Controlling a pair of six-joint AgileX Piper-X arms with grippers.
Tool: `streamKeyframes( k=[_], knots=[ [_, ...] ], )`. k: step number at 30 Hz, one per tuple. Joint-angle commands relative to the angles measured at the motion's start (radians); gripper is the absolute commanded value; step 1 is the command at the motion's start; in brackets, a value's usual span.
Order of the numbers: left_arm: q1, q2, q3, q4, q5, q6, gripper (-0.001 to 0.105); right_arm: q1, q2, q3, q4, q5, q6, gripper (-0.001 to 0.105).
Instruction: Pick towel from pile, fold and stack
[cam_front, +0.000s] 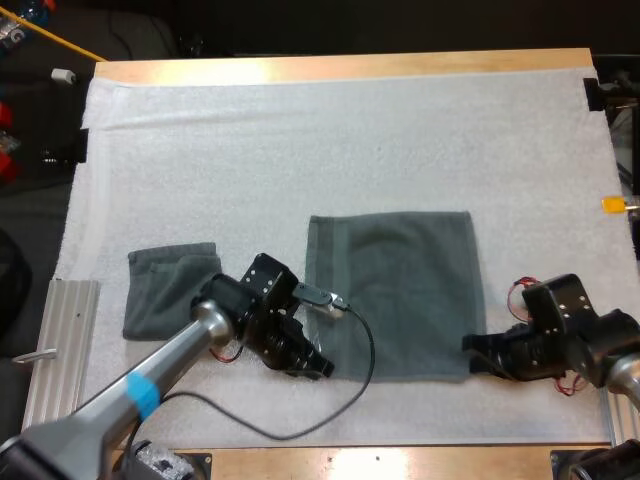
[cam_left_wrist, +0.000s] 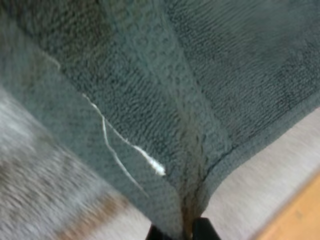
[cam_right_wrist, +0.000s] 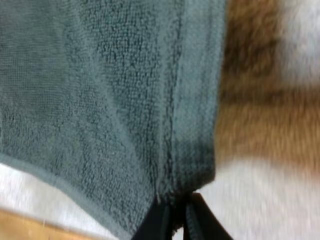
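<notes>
My left arm (cam_front: 160, 368) is a silver tube banded blue; my right arm's (cam_front: 578, 332) wrist is black.

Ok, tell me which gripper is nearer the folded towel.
Left. The left gripper sits just right of the folded towel, at the spread towel's near-left corner; the right gripper is across at its near-right corner.
</notes>
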Motion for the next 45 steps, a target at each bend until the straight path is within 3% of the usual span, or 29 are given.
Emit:
streamKeyframes(
  k=[1,5,9,12,18,23,27,34,45],
  knots=[
    [-0.016,-0.029,-0.001,0.041,0.011,0.011,0.0,0.001,-0.032,-0.017,0.058,-0.005,-0.019,0.0],
    [-0.062,-0.105,-0.001,0.039,0.035,0.012,0.0,0.001,-0.102,-0.042,0.099,-0.005,-0.014,0.0],
    [-0.034,-0.103,-0.001,-0.037,0.095,-0.01,0.0,0.001,-0.099,-0.05,0.033,-0.012,0.062,0.0],
    [0.036,-0.079,-0.001,-0.12,0.14,-0.06,0.0,0.001,-0.054,-0.05,-0.07,-0.012,0.144,0.0],
    [0.203,0.017,-0.001,-0.339,0.342,-0.198,0.0,0.001,0.1,-0.05,-0.332,-0.012,0.325,0.0],
    [0.256,0.122,-0.001,-0.456,0.44,-0.289,0.0,-0.032,0.208,-0.05,-0.56,-0.012,0.557,0.0],
    [0.284,0.168,-0.001,-0.509,0.438,-0.318,0.0,-0.083,0.263,-0.05,-0.665,-0.012,0.673,0.0],
    [0.342,0.175,-0.001,-0.624,0.379,-0.354,0.0,-0.124,0.33,-0.05,-0.781,-0.018,0.747,0.0],
    [0.346,0.175,-0.001,-0.685,0.325,-0.354,0.0,-0.123,0.334,-0.05,-0.819,0.019,0.756,0.0]
  ],
)
